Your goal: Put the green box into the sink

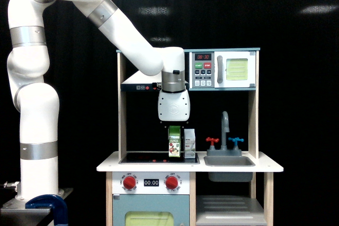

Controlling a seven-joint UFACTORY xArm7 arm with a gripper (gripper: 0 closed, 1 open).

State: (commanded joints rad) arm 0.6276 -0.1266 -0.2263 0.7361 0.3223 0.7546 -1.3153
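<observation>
The green box (174,144), a light green juice carton with a white front label, hangs just above the black stovetop (148,158). My gripper (174,132) comes down at a slight tilt over the carton's top and is shut on it. The dark fingers are hard to make out against the black backdrop. The sink (229,161), a grey basin in the white counter, lies toward the exterior view's right of the carton, about a hand's width away.
A white and grey milk carton (189,143) stands right beside the green box, between it and the sink. A grey faucet (225,124) with red and blue handles rises behind the basin. A toy microwave shelf (225,70) overhangs the counter.
</observation>
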